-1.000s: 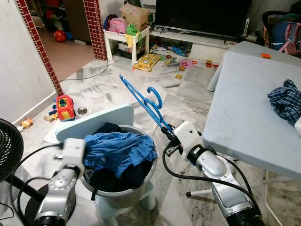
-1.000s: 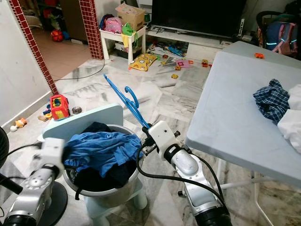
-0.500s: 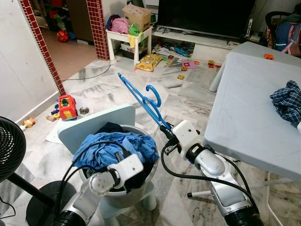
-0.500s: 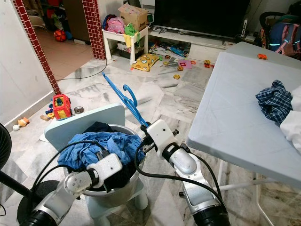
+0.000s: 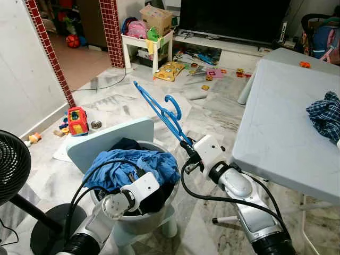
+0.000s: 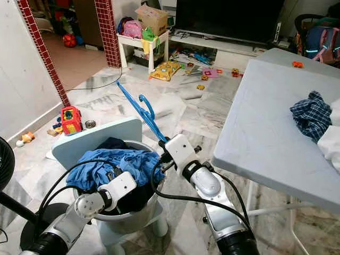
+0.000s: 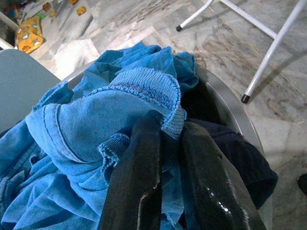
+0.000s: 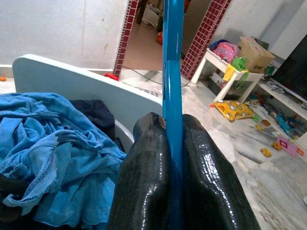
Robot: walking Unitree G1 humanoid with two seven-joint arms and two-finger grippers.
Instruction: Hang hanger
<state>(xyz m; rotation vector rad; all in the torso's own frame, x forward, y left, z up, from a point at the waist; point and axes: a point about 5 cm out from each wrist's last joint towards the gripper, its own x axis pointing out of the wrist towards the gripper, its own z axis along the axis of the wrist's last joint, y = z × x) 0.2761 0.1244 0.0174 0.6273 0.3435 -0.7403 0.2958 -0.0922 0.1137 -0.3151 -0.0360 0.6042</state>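
Beside basket (image 5: 159,210), right gripper (image 5: 187,146) clamping hanger (image 5: 159,109)

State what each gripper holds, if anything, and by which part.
The right gripper clamps the blue hanger at one end of its bar. The left gripper pinches the blue shirt by a ribbed hem fold.

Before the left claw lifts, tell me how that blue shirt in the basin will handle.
The blue shirt looks soft and crumpled, so it will probably droop. The left claw pinches one fold, so the rest may trail. It overlaps dark clothes and could drag them.
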